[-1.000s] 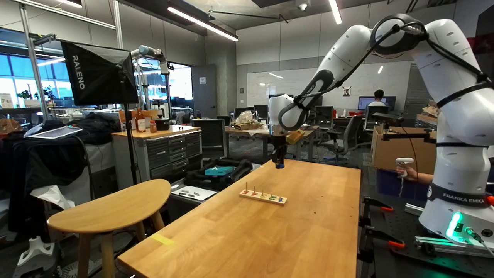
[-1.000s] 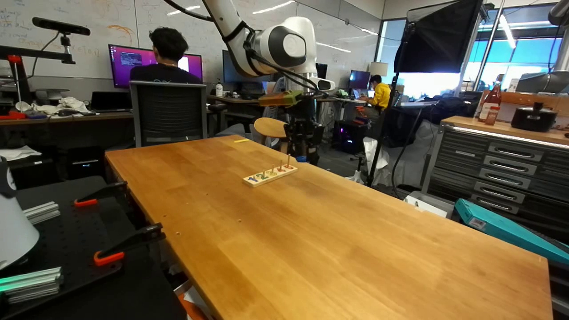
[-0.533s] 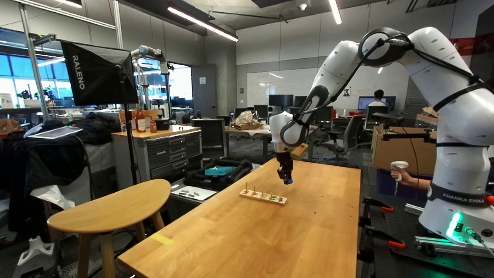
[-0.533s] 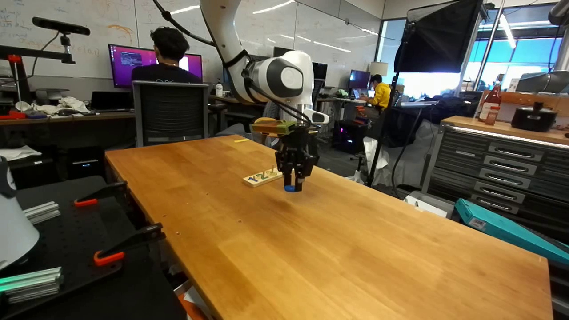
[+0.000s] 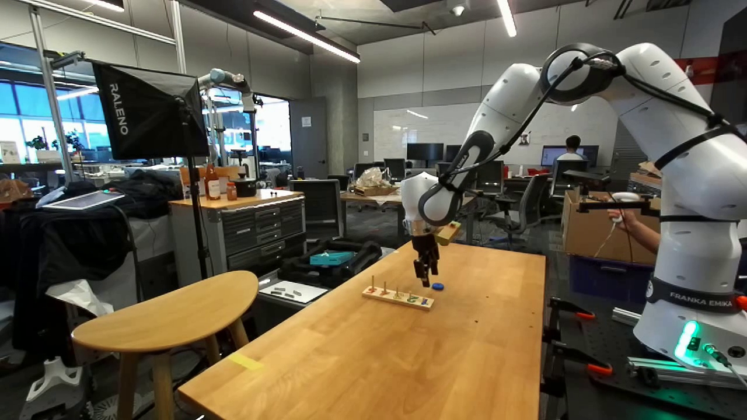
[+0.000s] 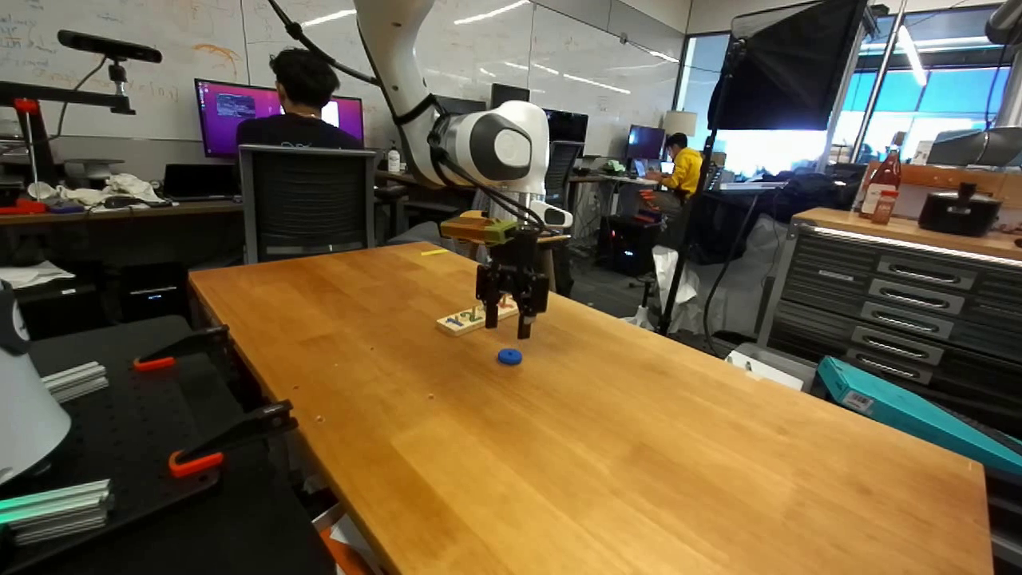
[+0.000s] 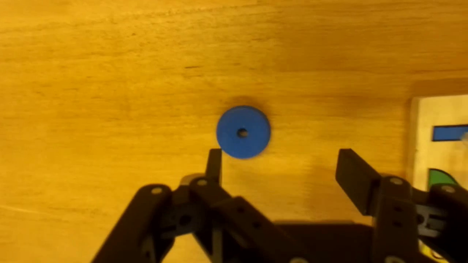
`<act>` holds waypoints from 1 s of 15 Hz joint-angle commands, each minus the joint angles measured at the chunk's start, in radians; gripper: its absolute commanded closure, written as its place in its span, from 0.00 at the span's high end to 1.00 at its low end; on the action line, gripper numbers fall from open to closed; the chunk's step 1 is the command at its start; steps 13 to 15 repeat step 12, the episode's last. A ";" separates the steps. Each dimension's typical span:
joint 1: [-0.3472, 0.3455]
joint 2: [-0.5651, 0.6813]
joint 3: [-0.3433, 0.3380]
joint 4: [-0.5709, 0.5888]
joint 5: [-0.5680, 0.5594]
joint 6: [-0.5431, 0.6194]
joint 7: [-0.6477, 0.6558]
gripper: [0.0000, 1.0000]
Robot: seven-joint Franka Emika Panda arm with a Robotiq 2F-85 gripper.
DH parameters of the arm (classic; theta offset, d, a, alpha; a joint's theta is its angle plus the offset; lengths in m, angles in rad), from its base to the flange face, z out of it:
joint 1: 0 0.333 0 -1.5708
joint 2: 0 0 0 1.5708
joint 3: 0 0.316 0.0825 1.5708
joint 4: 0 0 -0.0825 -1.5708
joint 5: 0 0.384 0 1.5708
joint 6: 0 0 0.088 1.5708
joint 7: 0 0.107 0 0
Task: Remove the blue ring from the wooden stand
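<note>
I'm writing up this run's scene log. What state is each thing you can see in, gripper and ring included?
Gripper: open, holding nothing, above the table.
Wooden stand: resting on the table, pegs upright, no rings seen on them.
Blue ring: lying flat on the table, off the stand.
Cabinet drawers: shut.
Monitor: on, screen purple.
Robot base light: lit green.

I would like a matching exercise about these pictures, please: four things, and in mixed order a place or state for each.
1. gripper
2. blue ring
3. wooden stand
4. softbox

A. bearing upright pegs
B. on the table, apart from the wooden stand
C. marked RALENO
D. open, above the table

Right pairs: 1-D; 2-B; 3-A; 4-C
</note>
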 commanded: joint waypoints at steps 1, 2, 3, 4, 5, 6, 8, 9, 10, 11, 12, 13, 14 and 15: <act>0.020 -0.170 0.054 -0.043 0.014 -0.104 -0.071 1.00; 0.018 -0.207 0.075 -0.044 0.026 -0.143 -0.098 1.00; 0.015 -0.249 0.097 -0.046 0.039 -0.191 -0.130 1.00; 0.014 -0.294 0.114 -0.046 0.052 -0.247 -0.155 1.00; 0.013 -0.337 0.128 -0.042 0.071 -0.310 -0.180 1.00; 0.012 -0.382 0.136 -0.038 0.084 -0.372 -0.200 1.00; 0.015 -0.468 0.140 -0.020 0.098 -0.498 -0.210 1.00; 0.023 -0.373 0.133 -0.003 0.067 -0.408 -0.167 1.00; 0.023 -0.408 0.134 -0.005 0.069 -0.431 -0.169 1.00; 0.022 -0.416 0.134 -0.007 0.069 -0.430 -0.169 1.00; 0.022 -0.409 0.134 -0.011 0.069 -0.429 -0.169 1.00; 0.022 -0.409 0.134 -0.011 0.069 -0.429 -0.169 1.00; 0.022 -0.409 0.134 -0.011 0.069 -0.429 -0.169 1.00; 0.022 -0.409 0.134 -0.011 0.069 -0.429 -0.169 1.00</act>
